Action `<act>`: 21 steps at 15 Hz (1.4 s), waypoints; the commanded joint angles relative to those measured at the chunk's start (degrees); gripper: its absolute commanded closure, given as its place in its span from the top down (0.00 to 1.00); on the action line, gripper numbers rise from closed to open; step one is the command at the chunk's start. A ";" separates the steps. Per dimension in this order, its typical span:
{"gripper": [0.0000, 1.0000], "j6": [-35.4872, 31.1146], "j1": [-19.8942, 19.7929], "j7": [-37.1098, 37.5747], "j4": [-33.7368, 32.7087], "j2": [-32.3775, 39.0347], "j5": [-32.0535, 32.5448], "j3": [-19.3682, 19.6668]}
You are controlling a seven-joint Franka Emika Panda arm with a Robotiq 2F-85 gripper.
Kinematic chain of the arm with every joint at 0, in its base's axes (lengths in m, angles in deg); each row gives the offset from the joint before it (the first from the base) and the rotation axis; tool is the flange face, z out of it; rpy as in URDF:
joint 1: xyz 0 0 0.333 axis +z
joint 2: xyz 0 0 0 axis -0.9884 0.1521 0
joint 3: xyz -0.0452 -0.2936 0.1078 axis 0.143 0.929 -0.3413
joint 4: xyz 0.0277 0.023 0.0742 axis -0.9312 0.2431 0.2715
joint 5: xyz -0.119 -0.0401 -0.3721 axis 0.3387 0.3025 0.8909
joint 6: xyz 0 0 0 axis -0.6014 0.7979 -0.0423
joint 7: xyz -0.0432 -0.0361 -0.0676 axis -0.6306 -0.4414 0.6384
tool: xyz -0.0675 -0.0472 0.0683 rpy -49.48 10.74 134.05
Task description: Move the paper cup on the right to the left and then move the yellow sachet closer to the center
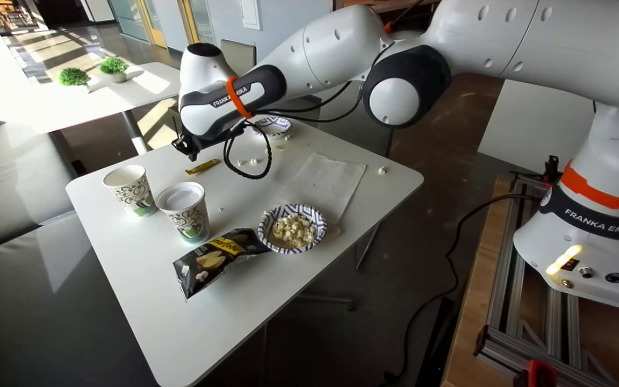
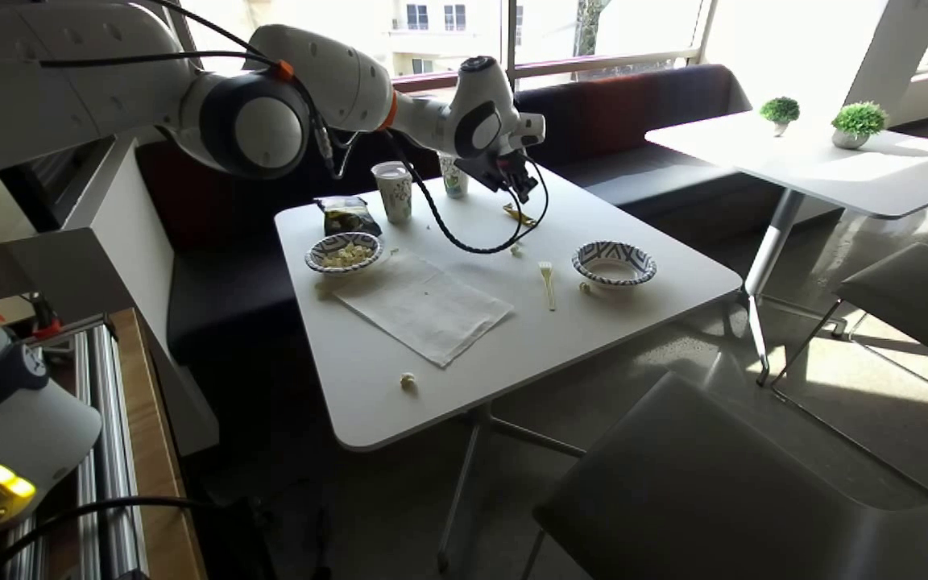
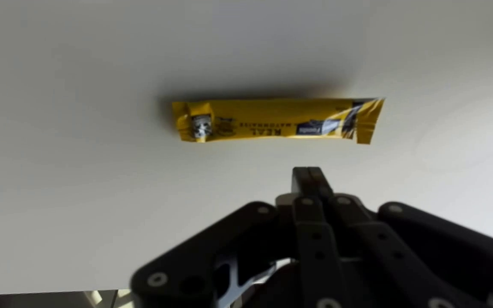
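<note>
The yellow sachet lies flat on the white table in the wrist view, just beyond my fingertips. It also shows in both exterior views. My gripper is shut with its fingertips together and nothing between them. It is above the table beside the sachet, apart from it, and shows in both exterior views. Two printed white paper cups stand upright near each other: a paper cup near the table's edge and a second cup. Which is the paler one I cannot tell.
A black-and-yellow snack packet touches a patterned bowl of popcorn. A white napkin lies mid-table. A pale fork and another patterned bowl stand towards one end. Popcorn pieces are scattered. The arm's looped cable hangs low over the table.
</note>
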 commanded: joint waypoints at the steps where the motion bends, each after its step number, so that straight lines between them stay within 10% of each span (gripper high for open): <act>1: 0.00 1.91 0.39 0.58 -2.50 1.25 0.86 1.16; 12: 0.00 6.36 2.29 1.68 -2.98 2.75 1.02 2.37; 21: 0.00 31.70 3.65 10.37 -0.75 -2.66 -0.08 3.56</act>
